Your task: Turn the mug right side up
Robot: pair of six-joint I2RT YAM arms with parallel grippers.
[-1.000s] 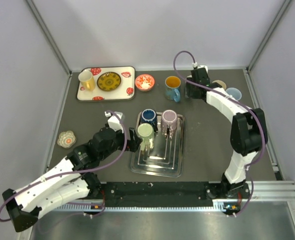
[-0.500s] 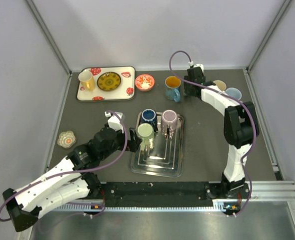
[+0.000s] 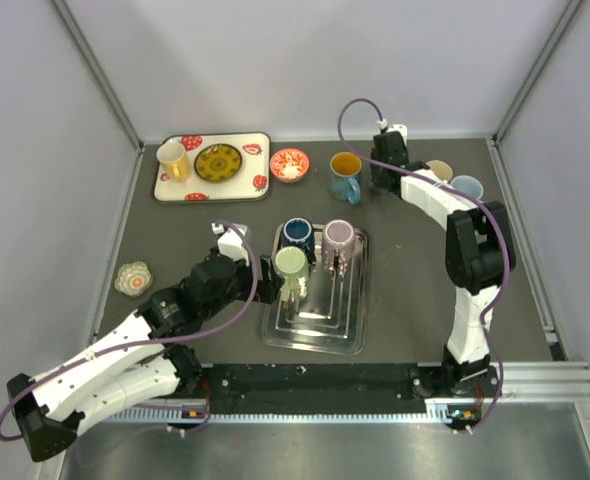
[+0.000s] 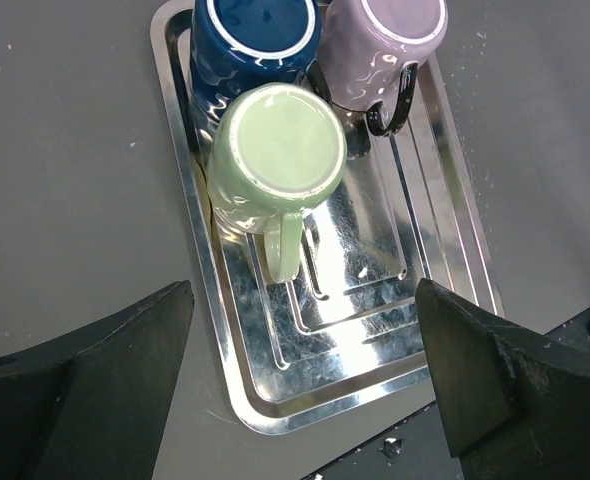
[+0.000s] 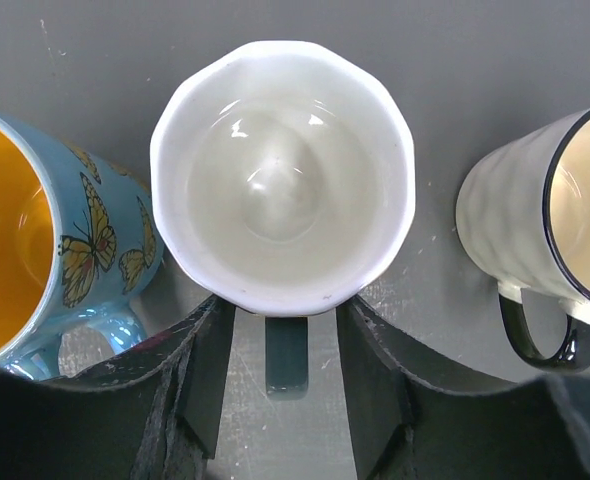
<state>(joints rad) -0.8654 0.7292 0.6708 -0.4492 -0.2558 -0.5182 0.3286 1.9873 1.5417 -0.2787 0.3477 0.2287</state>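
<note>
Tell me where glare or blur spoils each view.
Left wrist: hard glare on the metal tray, left gripper fingers dark and soft at the bottom corners. Right wrist: white mug sharp, small highlights inside. Top external: evenly lit, no blur.

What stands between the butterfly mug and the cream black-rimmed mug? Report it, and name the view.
An upright white mug, empty, stands between the butterfly mug and the cream mug; the right wrist view shows it.

No writing, label, brand mark or number can be read in any view. The butterflies on the blue mug (image 5: pixel 85 250), just left of the white mug (image 5: pixel 285 170), are pictures only and carry no lettering.
</note>
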